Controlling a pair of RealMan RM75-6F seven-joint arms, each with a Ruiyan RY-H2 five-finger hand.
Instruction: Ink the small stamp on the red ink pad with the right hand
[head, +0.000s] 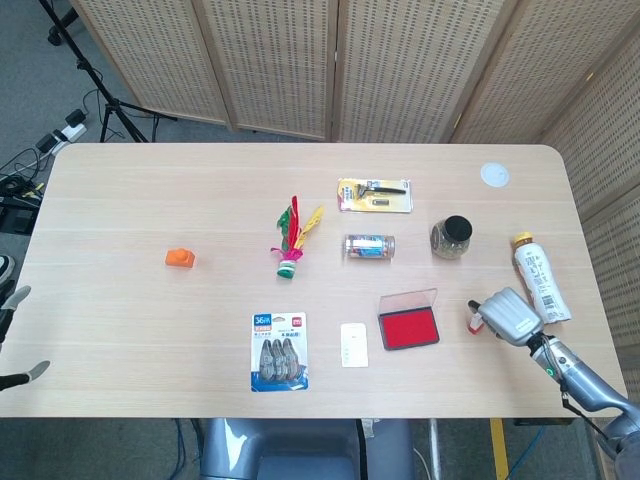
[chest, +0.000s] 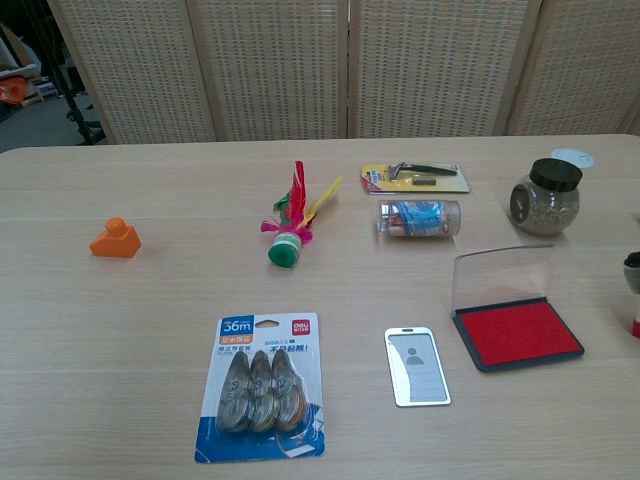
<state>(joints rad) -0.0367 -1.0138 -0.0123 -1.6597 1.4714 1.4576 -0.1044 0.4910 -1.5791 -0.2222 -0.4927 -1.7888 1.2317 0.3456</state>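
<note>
The red ink pad (head: 409, 329) lies open near the table's front right, its clear lid (head: 408, 298) standing up behind it; the chest view shows the ink pad (chest: 517, 332) too. Just right of it, my right hand (head: 510, 316) pinches the small red-and-white stamp (head: 476, 321) at its fingertips, a short gap away from the pad. In the chest view only a dark fingertip (chest: 632, 260) and a sliver of the stamp (chest: 636, 326) show at the right edge. Over the table's left edge, two grey fingertips of my left hand (head: 18, 335) are spread apart and hold nothing.
A white card (head: 354, 344) and a blue blister pack (head: 279, 350) lie left of the pad. A bottle (head: 540, 278) lies just behind my right hand, with a dark-lidded jar (head: 451, 237) further back. A shuttlecock (head: 292, 240), an orange block (head: 180, 258), a small tube (head: 369, 246) and a razor pack (head: 374, 194) sit beyond.
</note>
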